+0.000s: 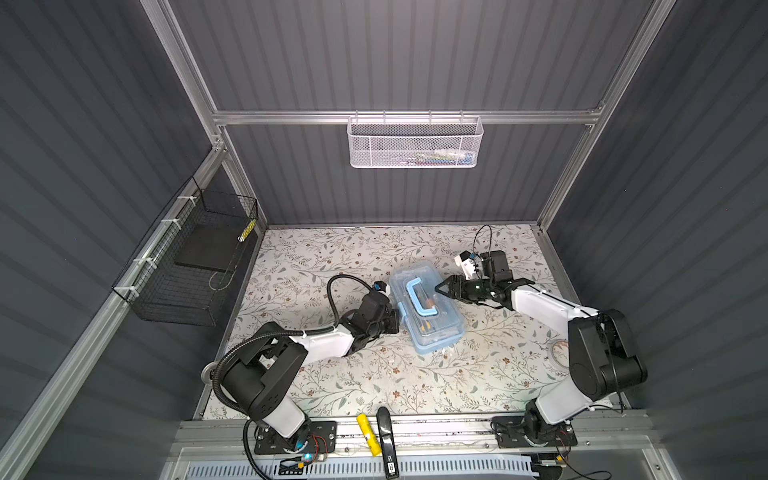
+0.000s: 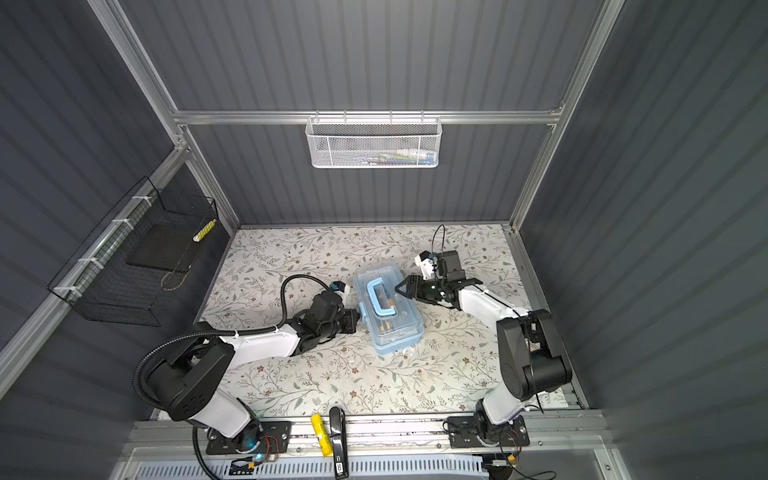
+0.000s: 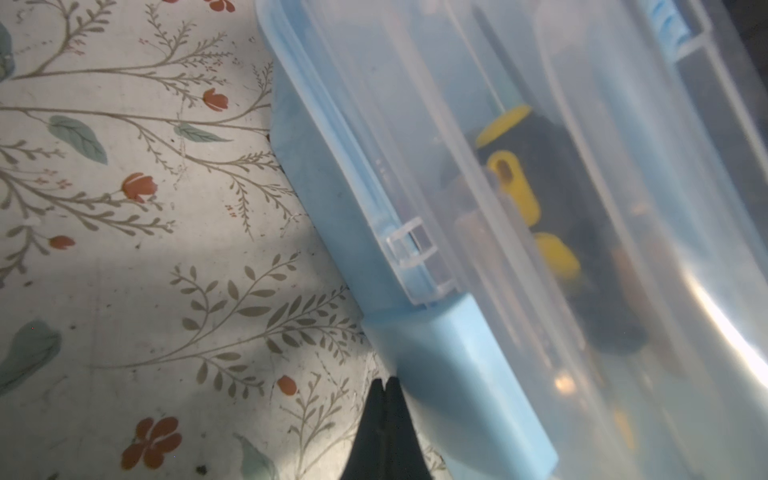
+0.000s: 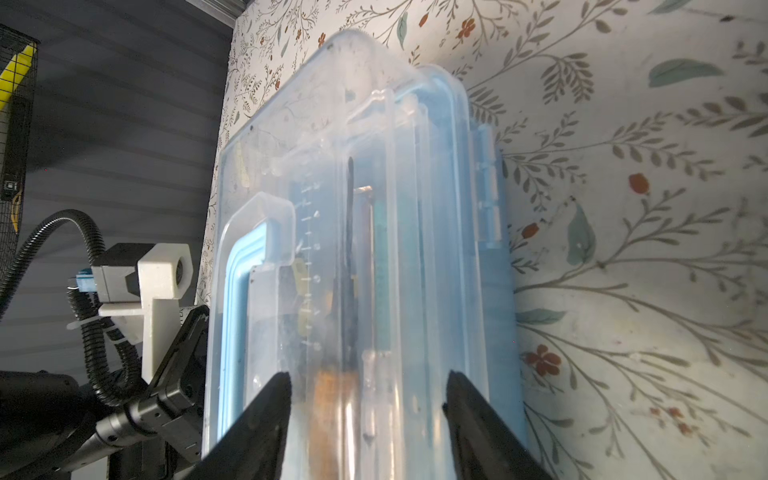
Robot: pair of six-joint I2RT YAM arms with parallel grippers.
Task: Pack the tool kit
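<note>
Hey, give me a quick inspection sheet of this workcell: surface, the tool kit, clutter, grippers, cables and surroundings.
Surface: floral-print table carrying the case.
Job's things: light-blue tool case, lid down, blue handle flat, tools visible inside.
Clutter: yellow item and black item on the front rail; white mesh basket holding small items; black wire basket holding a yellow-black item.
Grippers: left gripper shut, tips at the case's blue latch; right gripper open over the lid, holding nothing.
Cables: black conduit along the left arm; thin black loop above the right wrist.
Surroundings: grey ribbed walls, aluminium frame.
</note>
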